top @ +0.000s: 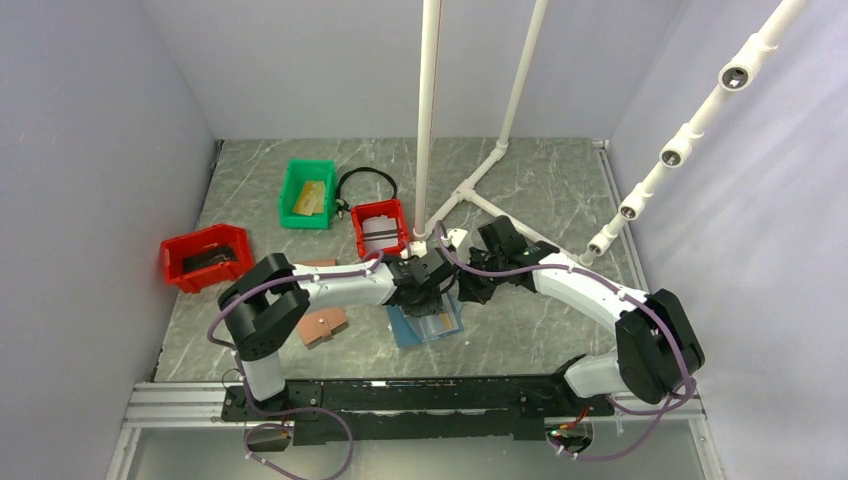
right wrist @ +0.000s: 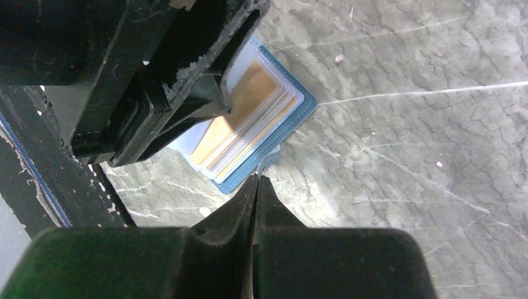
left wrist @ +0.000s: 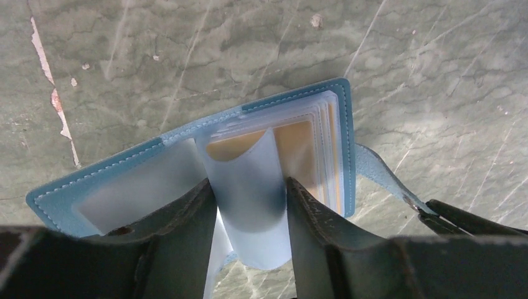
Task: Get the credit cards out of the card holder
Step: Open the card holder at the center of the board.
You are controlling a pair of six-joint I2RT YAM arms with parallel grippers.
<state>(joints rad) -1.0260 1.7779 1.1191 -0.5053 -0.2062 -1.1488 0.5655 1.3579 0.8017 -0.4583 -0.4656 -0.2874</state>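
left jaws: our left jaws (left wrist: 250, 187) hang right over the holder, parted, one finger on each side of a frosted clear plastic sleeve (left wrist: 249, 156) that arches up between them. Both fingers look to touch it, but real pinch or not, we can't tell.
card holder: the small blue folding card holder (left wrist: 348, 149) lies open and flat on the grey marbled surface (left wrist: 187, 50), its opened length running across the gap of the left jaws.
cards: the thin gold-tan credit cards (left wrist: 296, 146) sit tucked in the stacked sleeves of the right half, just past the left fingertips and a bit to their right.
tab: a blue snap tab (left wrist: 377, 171) sticks out from the holder's right edge.
right jaws: the right jaws (right wrist: 257, 180) are clenched, seemingly on that tab, anchoring the holder.
nearer arm: left, easily. We reckon it pulls while right holds.
in the way: that raised sleeve covers the cards, so we'd guess it's what stands between fingers and card.
around: red plastic bin (top: 205, 257), brown leather wallet (top: 325, 325), green plastic bin (top: 308, 193) and second red bin (top: 381, 228), all well apart from the holder.
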